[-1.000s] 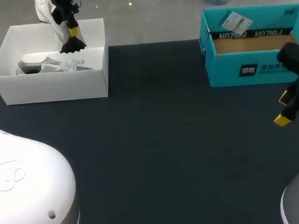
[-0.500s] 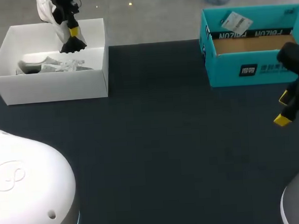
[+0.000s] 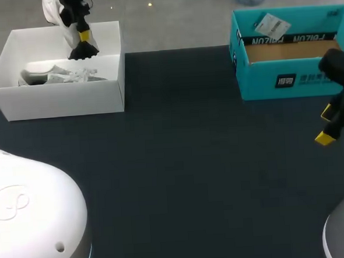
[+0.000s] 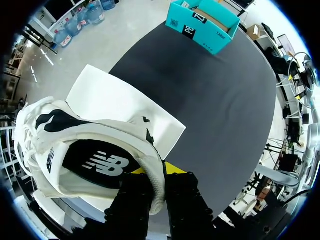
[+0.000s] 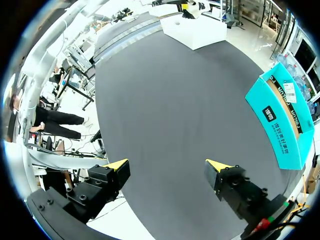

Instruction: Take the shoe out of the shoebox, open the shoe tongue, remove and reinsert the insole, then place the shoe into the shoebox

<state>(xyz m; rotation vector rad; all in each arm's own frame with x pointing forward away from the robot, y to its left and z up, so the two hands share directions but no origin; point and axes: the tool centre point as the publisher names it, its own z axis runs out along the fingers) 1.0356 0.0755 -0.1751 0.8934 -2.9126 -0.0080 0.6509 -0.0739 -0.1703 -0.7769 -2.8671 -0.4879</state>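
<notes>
Shoe (image 4: 75, 125) in left fingers (image 4: 175, 168), toe end away from them

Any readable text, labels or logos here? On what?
On the teal shoebox: strip print upside down, front label too small.
On its white sticker: too small.
On the shoe in the left gripper: stylised logo on the insole, no plain words.
On the white shoebox: none.

We see a white shoe (image 4: 90, 150) with black patches and a black inside. Our left gripper (image 4: 159, 171) is black with 2 yellow tips, and so is our right gripper (image 5: 167, 165). The shoebox (image 3: 65, 97) is plain white. The other box (image 3: 286, 81) is blue-green, brown inside, with a black stripe. The table (image 3: 191, 163) is dark, almost black.
</notes>
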